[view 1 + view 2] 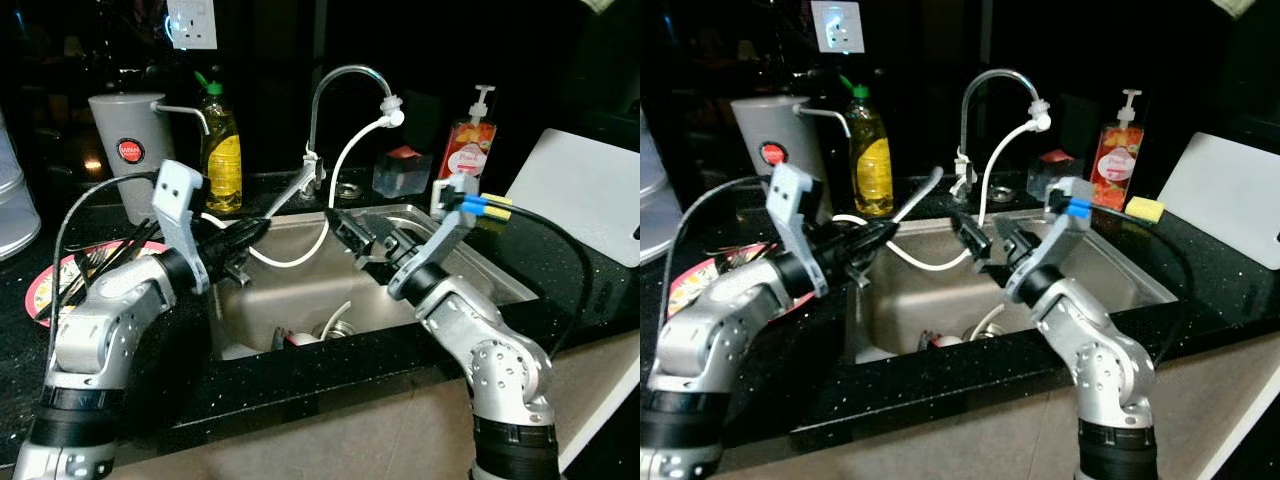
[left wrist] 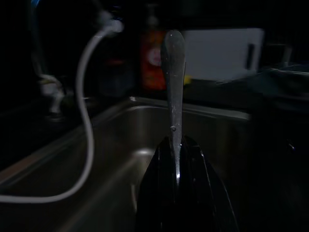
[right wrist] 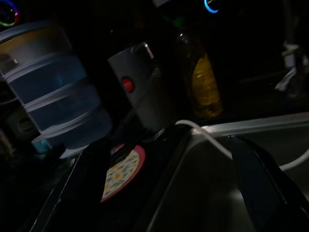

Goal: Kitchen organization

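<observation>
My left gripper (image 1: 256, 229) is over the left edge of the steel sink (image 1: 486, 271), shut on a silver utensil (image 1: 285, 193). The utensil's long handle (image 2: 173, 82) sticks out past the fingertips toward the tap. My right gripper (image 1: 366, 241) hangs open above the middle of the basin with nothing between its fingers (image 3: 263, 186). On the black counter at the left lies a red-rimmed plate (image 1: 48, 292) with dark utensils on it. Small items (image 1: 302, 338) lie at the sink's drain; I cannot tell what they are.
A curved tap (image 1: 345, 78) with a white hose (image 1: 340, 172) stands behind the sink. A yellow dish-soap bottle (image 1: 221, 150) and a grey jug (image 1: 126, 150) stand at the back left. A pump bottle (image 1: 470, 143), a yellow sponge (image 1: 1145, 209) and a white cutting board (image 1: 588, 195) are on the right. Stacked containers (image 3: 58, 92) stand far left.
</observation>
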### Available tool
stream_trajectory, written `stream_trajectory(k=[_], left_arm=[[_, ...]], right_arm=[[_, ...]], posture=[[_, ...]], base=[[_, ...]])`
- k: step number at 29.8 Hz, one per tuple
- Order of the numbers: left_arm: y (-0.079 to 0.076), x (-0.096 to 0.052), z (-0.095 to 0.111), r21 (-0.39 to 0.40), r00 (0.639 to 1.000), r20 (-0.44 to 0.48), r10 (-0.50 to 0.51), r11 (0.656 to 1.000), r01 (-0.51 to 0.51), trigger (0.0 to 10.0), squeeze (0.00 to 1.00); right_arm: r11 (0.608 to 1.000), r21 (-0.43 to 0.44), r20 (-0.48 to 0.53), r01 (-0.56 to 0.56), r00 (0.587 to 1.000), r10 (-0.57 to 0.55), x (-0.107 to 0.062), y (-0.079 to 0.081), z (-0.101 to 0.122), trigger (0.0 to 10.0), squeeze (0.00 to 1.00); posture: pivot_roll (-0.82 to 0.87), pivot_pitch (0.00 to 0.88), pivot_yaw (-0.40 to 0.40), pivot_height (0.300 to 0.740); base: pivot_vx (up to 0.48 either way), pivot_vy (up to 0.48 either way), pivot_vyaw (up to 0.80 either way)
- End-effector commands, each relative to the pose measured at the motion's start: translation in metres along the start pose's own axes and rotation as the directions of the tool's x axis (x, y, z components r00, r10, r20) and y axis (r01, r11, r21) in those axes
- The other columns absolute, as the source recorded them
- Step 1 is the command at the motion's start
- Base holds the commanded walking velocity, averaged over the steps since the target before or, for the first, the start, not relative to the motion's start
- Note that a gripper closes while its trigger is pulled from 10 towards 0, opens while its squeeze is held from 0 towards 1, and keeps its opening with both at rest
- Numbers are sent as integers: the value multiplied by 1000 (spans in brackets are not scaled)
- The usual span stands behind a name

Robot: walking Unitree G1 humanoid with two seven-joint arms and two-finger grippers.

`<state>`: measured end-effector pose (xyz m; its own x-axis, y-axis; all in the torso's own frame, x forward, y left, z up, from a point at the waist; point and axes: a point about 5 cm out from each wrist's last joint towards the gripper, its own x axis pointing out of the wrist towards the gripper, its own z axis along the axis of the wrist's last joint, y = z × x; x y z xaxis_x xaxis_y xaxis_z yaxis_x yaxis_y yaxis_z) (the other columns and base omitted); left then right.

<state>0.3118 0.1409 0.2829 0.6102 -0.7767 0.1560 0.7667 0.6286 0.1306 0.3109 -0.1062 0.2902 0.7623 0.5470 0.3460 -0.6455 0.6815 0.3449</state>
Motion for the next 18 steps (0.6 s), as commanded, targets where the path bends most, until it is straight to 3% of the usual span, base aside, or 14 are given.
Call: stream_trajectory(k=[1,9,14,15,16,17,18], left_arm=[[-19,7,-4,-7,996,-13,-92,996,92,10000,0],[-36,12,-3,3,987,4,-161,987,161,10000,0],[-35,12,-3,3,988,3,-152,988,152,10000,0],[-35,12,-2,4,989,2,-150,989,150,10000,0],[-35,11,-3,4,988,-3,-153,988,153,10000,0],[-35,10,-4,9,989,-10,-148,989,148,10000,0],[-35,10,-4,9,989,-10,-148,989,148,10000,0]], right_arm=[[1000,15,-15,-17,1000,18,-2,2,-1,10000,0],[997,66,-10,-29,1000,30,-2,2,2,10000,0],[996,87,-3,-29,1000,29,-3,1,4,10000,0],[995,91,-2,-29,1000,29,-3,1,4,6118,0],[995,93,-2,-29,1000,30,-3,1,4,4157,0],[995,96,-1,-32,999,32,-3,1,4,0,0],[995,96,-1,-32,999,32,-3,1,4,0,0]], posture=[[-37,15,-22,740],[-37,10,-23,740],[-38,8,-22,740],[-38,8,-22,740],[-35,5,-22,740],[-35,5,-22,740],[-35,5,-22,740]], base=[[0,0,0],[0,0,0],[0,0,0],[0,0,0],[0,0,0],[0,0,0],[0,0,0]])
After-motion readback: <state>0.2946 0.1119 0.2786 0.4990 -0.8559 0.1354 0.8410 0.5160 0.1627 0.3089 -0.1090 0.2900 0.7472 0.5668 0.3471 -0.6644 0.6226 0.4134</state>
